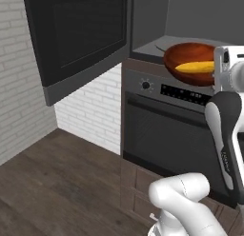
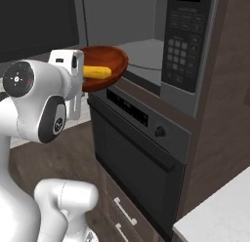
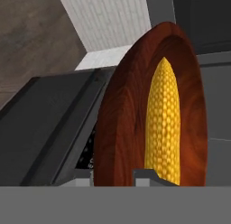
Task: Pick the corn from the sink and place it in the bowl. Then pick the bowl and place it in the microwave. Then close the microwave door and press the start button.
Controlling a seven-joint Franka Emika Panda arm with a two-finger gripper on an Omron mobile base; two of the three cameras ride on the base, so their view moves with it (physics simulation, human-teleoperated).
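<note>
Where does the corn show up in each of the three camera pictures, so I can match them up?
Left base view: the corn lies in the bowl at the upper right, just left of the white hand.
Right base view: upper left of centre, in the bowl at the mouth of the microwave.
Hand view: centre right, running up and down the picture inside the bowl.
Shared landmark: the reddish-brown bowl around the corn.

We see even, soft rendered light, faint gloss on the bowl, and slightly coarse, unblurred pictures.
</note>
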